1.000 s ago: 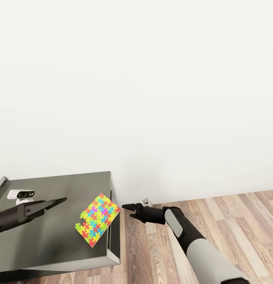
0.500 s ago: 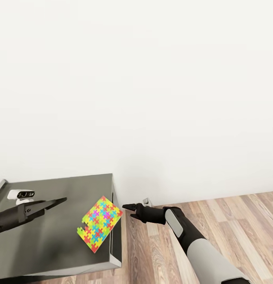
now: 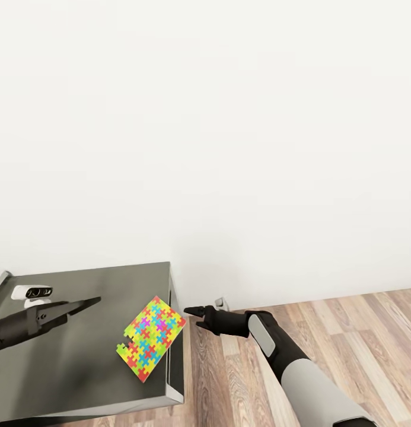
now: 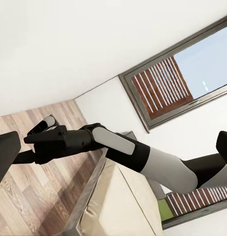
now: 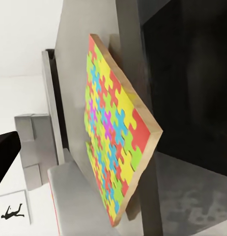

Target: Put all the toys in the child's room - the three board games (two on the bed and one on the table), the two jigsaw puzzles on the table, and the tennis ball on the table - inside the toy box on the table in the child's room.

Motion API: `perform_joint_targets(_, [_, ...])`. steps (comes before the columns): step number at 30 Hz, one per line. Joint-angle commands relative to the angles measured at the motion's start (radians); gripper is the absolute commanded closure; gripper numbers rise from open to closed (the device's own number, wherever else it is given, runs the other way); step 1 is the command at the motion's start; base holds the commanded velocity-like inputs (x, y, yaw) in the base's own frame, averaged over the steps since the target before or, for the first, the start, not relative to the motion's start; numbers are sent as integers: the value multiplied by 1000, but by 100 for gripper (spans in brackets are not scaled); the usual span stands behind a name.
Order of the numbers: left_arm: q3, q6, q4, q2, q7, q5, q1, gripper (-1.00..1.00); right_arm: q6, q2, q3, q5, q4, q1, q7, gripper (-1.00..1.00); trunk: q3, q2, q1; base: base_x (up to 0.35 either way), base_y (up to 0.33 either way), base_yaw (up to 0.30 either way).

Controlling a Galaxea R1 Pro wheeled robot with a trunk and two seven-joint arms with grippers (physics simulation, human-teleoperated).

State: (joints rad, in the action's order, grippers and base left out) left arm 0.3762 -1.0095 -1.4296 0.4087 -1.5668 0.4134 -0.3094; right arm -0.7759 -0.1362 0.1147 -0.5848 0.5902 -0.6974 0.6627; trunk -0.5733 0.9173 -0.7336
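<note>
One jigsaw puzzle [image 3: 152,338], a thin multicoloured square, lies flat near the right edge of the table's dark-grey counter [image 3: 75,362]; one corner juts slightly past that edge. The right wrist view shows the same jigsaw puzzle [image 5: 111,147] close up and edge-on. My right gripper [image 3: 191,316] hovers open just beyond the counter's edge, over the floor. Its fingers point at the puzzle's jutting corner, a small gap away. My left gripper [image 3: 89,303] hangs open above the counter, left of the puzzle and pointing toward it. The toy box, board games and tennis ball are out of view; a bed shows in the left wrist view.
A white wall rises right behind the counter. Wood-plank floor [image 3: 324,320] stretches to the right under my right arm. A window with slatted blinds [image 4: 177,83] appears in the left wrist view. A black silhouette picture [image 5: 13,212] hangs on the wall in the right wrist view.
The whole head view has shifted a little, so counter and puzzle sit slightly further right in the picture. Both arms keep the same pose and the puzzle lies as before.
</note>
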Motion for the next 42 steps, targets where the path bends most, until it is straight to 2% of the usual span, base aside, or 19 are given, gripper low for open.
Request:
perform_joint_targets(1, [0,-11,0,0,-4,-1,0,-100,-5,0,0,-3,0,-1,0,-100,-1,1,0,1,92,0])
perform_joint_targets(9, [1,-11,0,1,-4,-1,0,-100,-5,0,0,-3,0,0,0,-100,-1,1,0,0,131,0])
perform_joint_targets(32, [0,-11,0,0,-4,-1,0,-100,-5,1,0,-3,1,0,1,-100,-1,1,0,0,7,0])
perform_joint_targets(42, [1,-11,0,1,-4,-1,0,-100,-5,0,0,-3,0,-1,1,-100,-32,71,-38,0,0,0])
